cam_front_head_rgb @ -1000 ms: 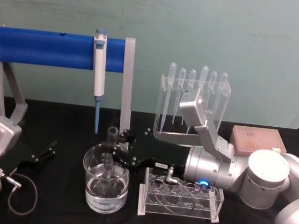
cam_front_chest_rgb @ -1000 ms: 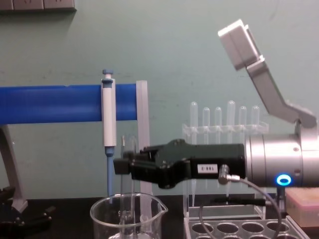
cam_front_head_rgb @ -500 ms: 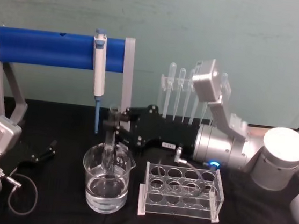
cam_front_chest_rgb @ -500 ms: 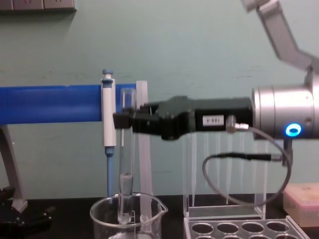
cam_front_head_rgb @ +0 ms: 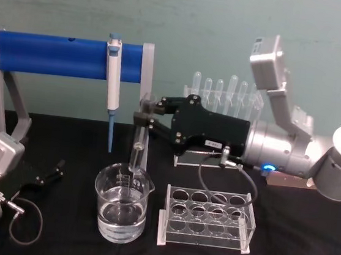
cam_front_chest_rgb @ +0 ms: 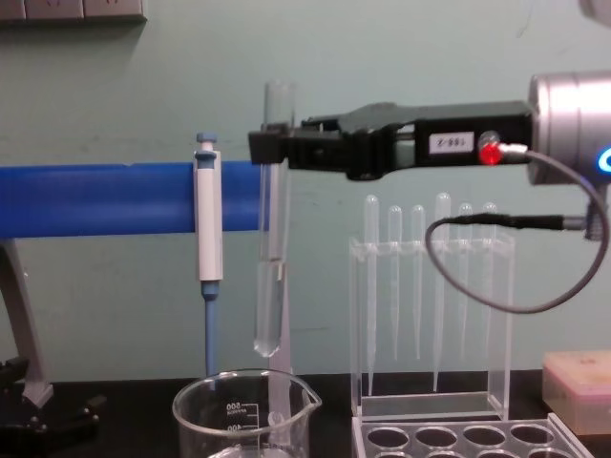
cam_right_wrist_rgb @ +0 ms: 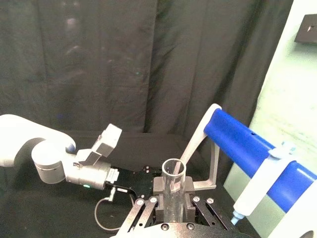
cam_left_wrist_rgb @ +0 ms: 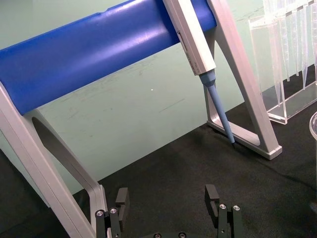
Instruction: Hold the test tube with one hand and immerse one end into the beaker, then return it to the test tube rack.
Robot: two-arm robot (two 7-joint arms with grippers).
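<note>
Your right gripper [cam_front_chest_rgb: 270, 148] is clamped on the long clear glass test tube [cam_front_chest_rgb: 271, 277], near its open rim.
Tube hangs upright from the fingers, round bottom just above the rim of the wide clear glass beaker [cam_front_chest_rgb: 243, 415] of water below the fingertips. The clear plastic test tube rack [cam_front_head_rgb: 204, 239] sits under the gripper's wrist, beside the beaker. A blue-and-white pipettor [cam_front_chest_rgb: 208, 239] hangs just past the fingertips. Your left gripper [cam_left_wrist_rgb: 167, 198] hangs still well apart above the black table [cam_front_head_rgb: 64, 245], fingers spread.
</note>
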